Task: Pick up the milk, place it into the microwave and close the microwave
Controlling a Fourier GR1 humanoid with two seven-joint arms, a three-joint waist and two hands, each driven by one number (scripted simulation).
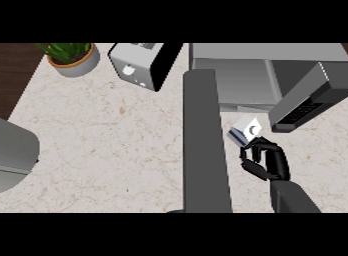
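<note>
Right robot hand [265, 161] low over the bench [110, 145], fingers curled round the milk carton [248, 129], carton tilted and just in front of the microwave [236, 80]. Microwave door [205, 145] reaches straight up the middle; the left robot hand can't be seen. Microwave door [310, 97] swung open. Behind: toaster [141, 64], potted plant [72, 57].

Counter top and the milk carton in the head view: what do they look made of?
The counter top looks like polished stone, perhaps marble: pale cream with fine brownish veins. The milk carton, held by the right hand, looks like coated paperboard: flat white faces, sharp folded edges, a blue side; the material is a guess.
</note>
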